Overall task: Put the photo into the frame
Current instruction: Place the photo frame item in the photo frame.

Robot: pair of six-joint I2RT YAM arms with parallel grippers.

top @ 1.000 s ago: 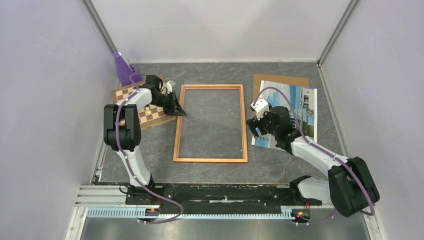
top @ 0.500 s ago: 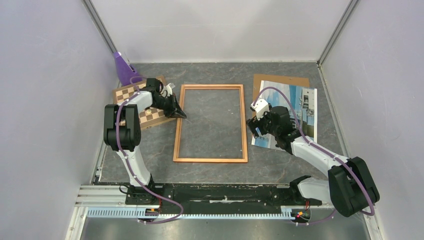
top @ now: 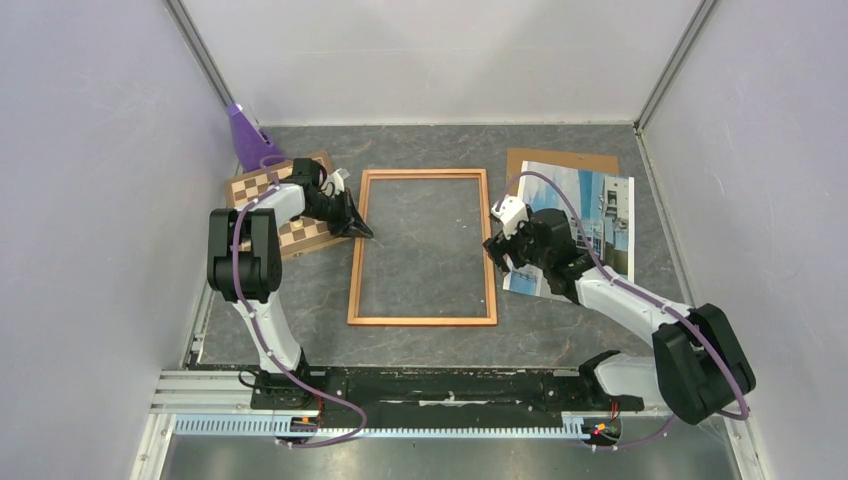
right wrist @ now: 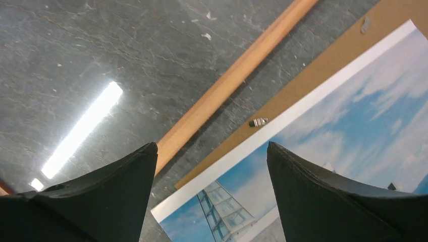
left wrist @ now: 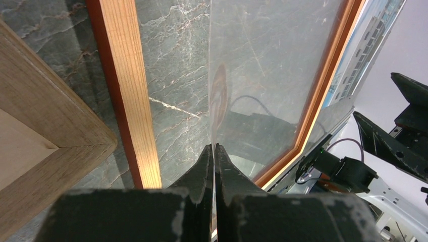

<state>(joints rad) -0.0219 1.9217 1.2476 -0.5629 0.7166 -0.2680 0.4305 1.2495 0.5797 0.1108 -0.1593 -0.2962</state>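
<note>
The orange-brown frame (top: 423, 246) lies flat mid-table. The photo (top: 598, 212), a pale building against blue sky, rests face up to its right, partly on a brown backing panel (top: 560, 158). My left gripper (top: 362, 230) is at the frame's left rail (left wrist: 126, 91), shut on the edge of a thin clear pane (left wrist: 262, 60) that shows reflections over the frame's opening. My right gripper (top: 496, 250) hovers open over the gap between the frame's right rail (right wrist: 237, 75) and the photo's white-bordered left edge (right wrist: 353, 126), its jaws (right wrist: 212, 151) holding nothing.
A checkered chessboard (top: 262, 188) sits under my left arm, left of the frame, with a purple object (top: 243, 135) behind it in the corner. The backing panel (right wrist: 303, 75) carries a small metal clip (right wrist: 258, 121). White walls enclose the table on three sides.
My right gripper has shifted only slightly left, toward the frame's right rail. The left gripper has barely shifted and stays shut.
</note>
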